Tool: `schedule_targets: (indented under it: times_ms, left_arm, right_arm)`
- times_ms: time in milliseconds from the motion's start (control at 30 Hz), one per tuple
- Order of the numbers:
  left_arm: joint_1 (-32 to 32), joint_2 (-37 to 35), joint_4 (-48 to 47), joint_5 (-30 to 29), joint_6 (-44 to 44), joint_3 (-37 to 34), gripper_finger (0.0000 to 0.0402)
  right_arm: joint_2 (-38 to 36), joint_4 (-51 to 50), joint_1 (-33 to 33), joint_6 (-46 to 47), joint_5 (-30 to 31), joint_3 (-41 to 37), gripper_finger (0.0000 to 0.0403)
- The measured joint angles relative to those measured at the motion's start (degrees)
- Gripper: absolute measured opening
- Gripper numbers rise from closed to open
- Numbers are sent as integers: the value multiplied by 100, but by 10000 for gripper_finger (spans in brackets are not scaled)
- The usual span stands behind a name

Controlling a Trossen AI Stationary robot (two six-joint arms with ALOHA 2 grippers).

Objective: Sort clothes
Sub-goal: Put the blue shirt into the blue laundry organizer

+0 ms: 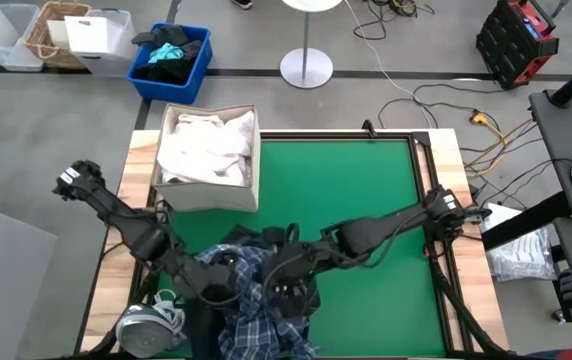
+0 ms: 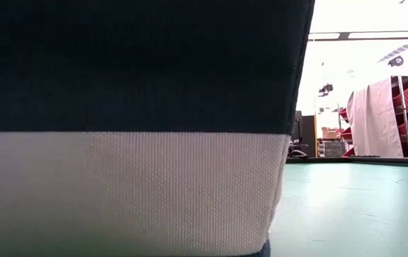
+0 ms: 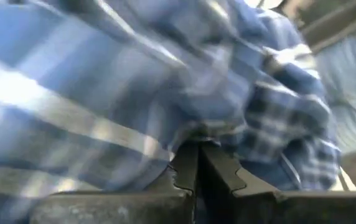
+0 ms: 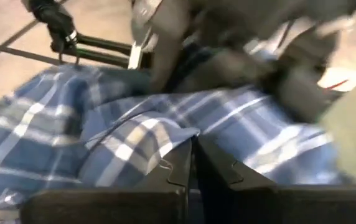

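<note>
The blue-white plaid shirt (image 1: 263, 325) lies crumpled at the near middle of the green mat (image 1: 366, 190), on a heap with a dark piece (image 1: 256, 240) at its far side. Both grippers are shut on it. My left gripper (image 1: 228, 283) comes in from the left and my right gripper (image 1: 284, 292) from the right, close together over the heap. White clothes (image 1: 206, 145) fill a box at the far left. A pale grey-blue bundle (image 1: 151, 322) sits at the near left corner. My left gripper pinches a bunched fold of the plaid shirt (image 3: 187, 134) between its two shut fingers; how many layers, I cannot tell. The cloth billows slack around the fingers. My right gripper pinches a raised fold of the plaid shirt (image 4: 165, 140) between its shut fingers, and the rest of the shirt lies spread beyond it.
The box (image 1: 211, 198) with white clothes stands on the table's far left. A blue bin (image 1: 171, 60) with dark clothes stands on the floor beyond. Bare green mat lies to the far right. A navy and white fabric surface (image 2: 133, 128) blocks most of the low view.
</note>
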Motion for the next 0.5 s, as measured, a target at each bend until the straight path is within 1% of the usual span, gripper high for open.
schedule_targets:
  times_ms: [133,267,333,400,500]
  left_arm:
    - [-132,176,-475,-169,-783,127,0]
    - [-270,334,-398,-258,-1073,131,0]
    - [-275,354,-350,-243,-1374,131,0]
    - [-277,303,-351,-225,-1694,128,0]
    - [-273,215,-476,-229,-1930,351,0]
  right_arm:
    - [-25,1246,87,153,-182,-1005,13]
    - [-59,3121,84,289,-291,-2059,12]
    - [-18,3803,-4,406,-312,-2524,12]
    - [-17,4257,-105,613,-390,-2951,12]
    - [-26,4459,-244,852,-581,-3386,12]
